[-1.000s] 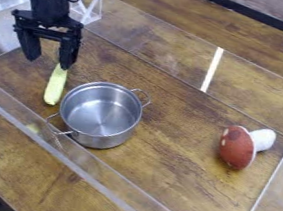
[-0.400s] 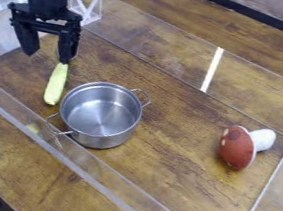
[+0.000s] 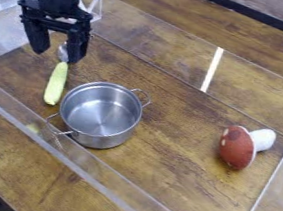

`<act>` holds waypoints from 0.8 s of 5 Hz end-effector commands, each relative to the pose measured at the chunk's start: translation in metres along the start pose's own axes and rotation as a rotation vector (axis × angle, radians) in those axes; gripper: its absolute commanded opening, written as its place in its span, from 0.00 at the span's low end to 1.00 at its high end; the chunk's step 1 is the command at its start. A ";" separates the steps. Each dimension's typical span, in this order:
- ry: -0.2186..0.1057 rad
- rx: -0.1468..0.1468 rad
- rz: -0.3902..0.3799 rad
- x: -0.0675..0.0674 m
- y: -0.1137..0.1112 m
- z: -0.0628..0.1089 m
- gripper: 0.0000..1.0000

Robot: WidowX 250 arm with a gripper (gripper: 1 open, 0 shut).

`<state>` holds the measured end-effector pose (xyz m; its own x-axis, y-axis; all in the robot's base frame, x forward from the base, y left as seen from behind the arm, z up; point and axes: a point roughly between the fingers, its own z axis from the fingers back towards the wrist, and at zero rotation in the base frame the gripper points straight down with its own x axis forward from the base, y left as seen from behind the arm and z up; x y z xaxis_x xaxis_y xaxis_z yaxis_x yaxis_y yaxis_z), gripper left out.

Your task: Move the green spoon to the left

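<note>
The green spoon (image 3: 56, 84) lies flat on the wooden table, its yellow-green handle running towards me just left of the silver pot. Its far end sits under my gripper (image 3: 56, 48), so the small metal bowl is hard to make out. The gripper points down and hangs just above that far end. It is open, its two black fingers (image 3: 38, 41) stand wide apart, and nothing is between them.
A silver pot (image 3: 100, 111) with handles stands right beside the spoon. A red-brown and white mushroom toy (image 3: 240, 146) lies at the right. Low clear plastic walls (image 3: 212, 70) border the wooden table (image 3: 174, 174).
The gripper has lifted a little and shifted slightly to the right, still open. The spoon, pot and mushroom have not moved.
</note>
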<state>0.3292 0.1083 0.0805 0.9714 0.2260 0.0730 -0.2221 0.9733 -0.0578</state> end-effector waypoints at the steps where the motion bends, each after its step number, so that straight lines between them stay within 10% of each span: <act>1: -0.099 0.007 -0.079 0.008 -0.007 0.025 1.00; 4: -0.090 -0.014 -0.137 0.015 -0.006 0.015 1.00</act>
<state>0.3405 0.1097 0.0802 0.9870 0.1124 0.1146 -0.1047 0.9920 -0.0705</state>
